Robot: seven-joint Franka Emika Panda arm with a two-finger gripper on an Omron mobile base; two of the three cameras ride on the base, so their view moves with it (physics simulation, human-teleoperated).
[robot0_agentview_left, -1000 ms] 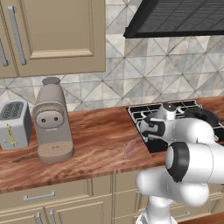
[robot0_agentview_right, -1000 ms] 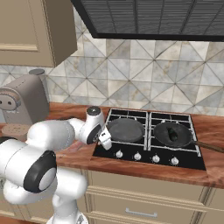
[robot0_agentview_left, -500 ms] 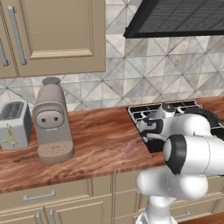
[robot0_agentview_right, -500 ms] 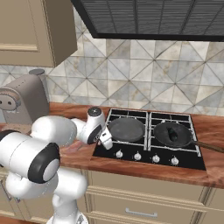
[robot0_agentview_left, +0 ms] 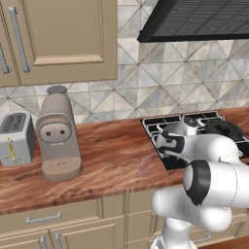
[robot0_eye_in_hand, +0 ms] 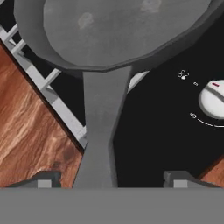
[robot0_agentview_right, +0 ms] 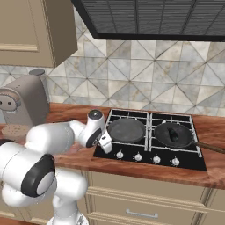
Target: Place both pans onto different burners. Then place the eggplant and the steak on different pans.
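The matte grey pan [robot0_agentview_right: 126,129] rests on the front left burner of the black cooktop [robot0_agentview_right: 189,161]. My gripper [robot0_agentview_right: 105,143] is at the pan's short thick handle [robot0_eye_in_hand: 100,131]. In the hand view the gripper [robot0_eye_in_hand: 111,180] is open, its fingertips [robot0_eye_in_hand: 43,179] standing clear on either side of the handle. The darker pan [robot0_agentview_right: 173,135] sits on the front right burner, its long thin handle pointing right, with the eggplant [robot0_agentview_right: 175,134] inside it. The steak [robot0_agentview_left: 144,164] lies on the wooden counter left of the cooktop.
A row of silver knobs [robot0_agentview_right: 138,157] lines the cooktop's front edge. A coffee machine [robot0_agentview_left: 57,136] and a toaster [robot0_agentview_left: 17,138] stand on the counter at the left. A range hood [robot0_agentview_right: 154,17] hangs above the burners.
My jaws have opened and let go of the grey pan's handle. The pan stays on its burner and the arm has barely moved.
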